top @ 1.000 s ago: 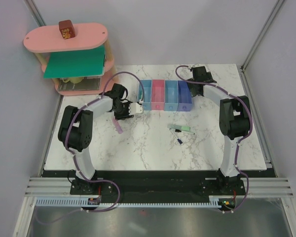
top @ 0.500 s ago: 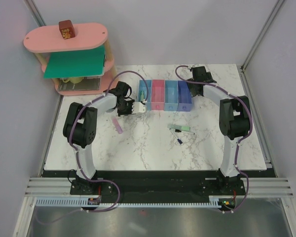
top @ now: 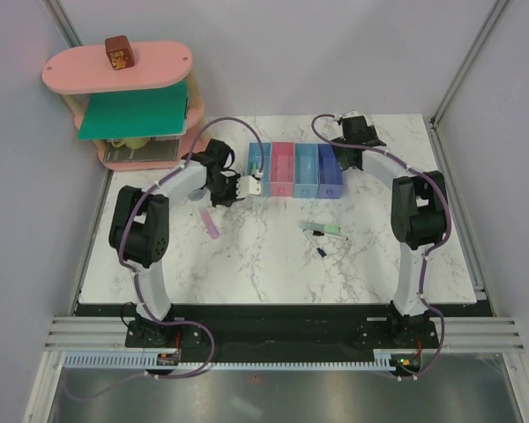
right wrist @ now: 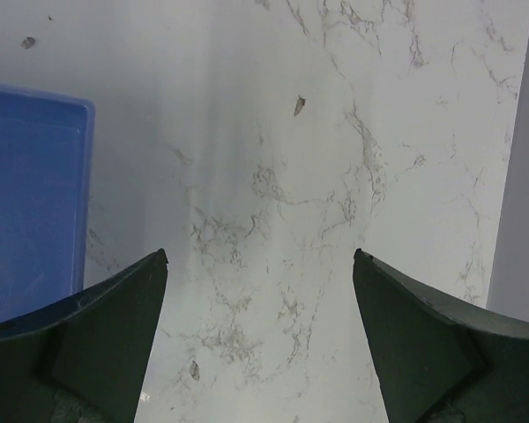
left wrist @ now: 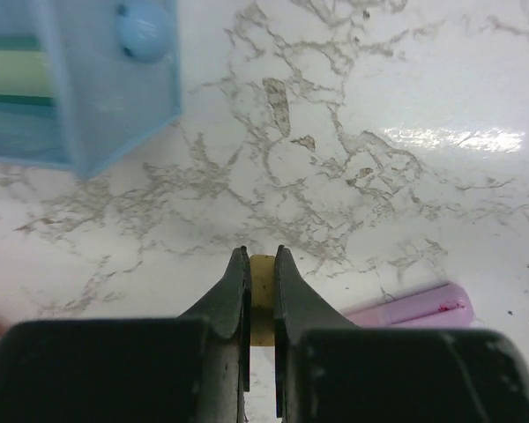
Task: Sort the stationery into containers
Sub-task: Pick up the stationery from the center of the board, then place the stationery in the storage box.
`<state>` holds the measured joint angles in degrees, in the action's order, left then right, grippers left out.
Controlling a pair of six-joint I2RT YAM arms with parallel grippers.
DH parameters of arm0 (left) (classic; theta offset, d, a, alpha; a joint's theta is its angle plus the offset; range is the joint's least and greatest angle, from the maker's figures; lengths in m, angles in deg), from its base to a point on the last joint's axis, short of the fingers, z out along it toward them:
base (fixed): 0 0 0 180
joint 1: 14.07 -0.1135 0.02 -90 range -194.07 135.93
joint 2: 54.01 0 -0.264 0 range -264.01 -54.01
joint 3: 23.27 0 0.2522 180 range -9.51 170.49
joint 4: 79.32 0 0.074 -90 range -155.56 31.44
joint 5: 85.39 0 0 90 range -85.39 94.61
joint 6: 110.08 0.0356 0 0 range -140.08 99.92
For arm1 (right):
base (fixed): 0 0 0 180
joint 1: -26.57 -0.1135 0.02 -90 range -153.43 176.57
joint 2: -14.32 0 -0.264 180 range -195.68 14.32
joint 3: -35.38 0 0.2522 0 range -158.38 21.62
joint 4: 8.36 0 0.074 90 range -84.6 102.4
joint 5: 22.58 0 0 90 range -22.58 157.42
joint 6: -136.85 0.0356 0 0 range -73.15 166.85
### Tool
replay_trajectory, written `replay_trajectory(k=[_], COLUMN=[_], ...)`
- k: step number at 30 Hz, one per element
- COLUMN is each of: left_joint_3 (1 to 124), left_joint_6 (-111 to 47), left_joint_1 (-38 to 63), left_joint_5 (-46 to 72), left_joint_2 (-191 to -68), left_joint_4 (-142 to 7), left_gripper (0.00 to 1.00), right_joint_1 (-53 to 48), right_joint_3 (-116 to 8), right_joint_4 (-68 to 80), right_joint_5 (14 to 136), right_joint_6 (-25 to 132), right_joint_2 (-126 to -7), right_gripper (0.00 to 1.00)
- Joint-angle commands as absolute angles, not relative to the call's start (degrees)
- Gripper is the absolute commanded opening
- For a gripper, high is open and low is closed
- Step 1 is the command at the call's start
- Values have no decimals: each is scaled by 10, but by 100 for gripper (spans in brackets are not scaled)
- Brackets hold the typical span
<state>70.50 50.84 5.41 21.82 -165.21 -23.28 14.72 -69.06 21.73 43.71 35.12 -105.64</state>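
The left gripper has its jaws pinched on the tiny tan piece, low over the surface near the light blue bin. The right gripper has its jaws spread wide with nothing in them. The piece looks light, stiff and easy to squirt out, so a centred pinch across its flat sides suits.

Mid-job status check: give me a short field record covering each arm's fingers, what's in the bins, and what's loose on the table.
left gripper: fingers shut on tan piece, near the light blue bin
right gripper: open, holding nothing, beside the dark blue bin
in light blue bin: mint bar
loose on table: lilac bar, second mint bar, pens
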Motion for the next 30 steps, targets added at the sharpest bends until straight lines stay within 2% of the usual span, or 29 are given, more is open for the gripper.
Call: replay_trajectory(k=[1,8,10,15,23,29,30], left_joint_3=[782,872,878,889,960,937,928], left_joint_6=[446,387,359,307,277,279,279], left_joint_1=[58,57,57,58,59,59,59], left_joint_5=[312,387,403,420,419,373,369], left_joint_2=[-1564,-1565,-1571,-1625,-1721,-1744,-1746], left_joint_4=[-201,-221,-271,-366,-398,-443,-446], left_gripper=[2,2,2,2,2,16,22], right_joint_1=[137,124,122,114,109,109,109], right_joint_3=[-720,-729,-730,-728,-728,-721,-721], right_joint_4=[214,216,216,217,217,217,217], right_joint_5=[444,443,442,439,433,434,434], right_joint_6=[364,365,365,365,360,358,359], right_joint_2=[-1056,-1065,-1067,-1072,-1072,-1063,-1062], right_gripper=[93,93,93,93,93,93,94])
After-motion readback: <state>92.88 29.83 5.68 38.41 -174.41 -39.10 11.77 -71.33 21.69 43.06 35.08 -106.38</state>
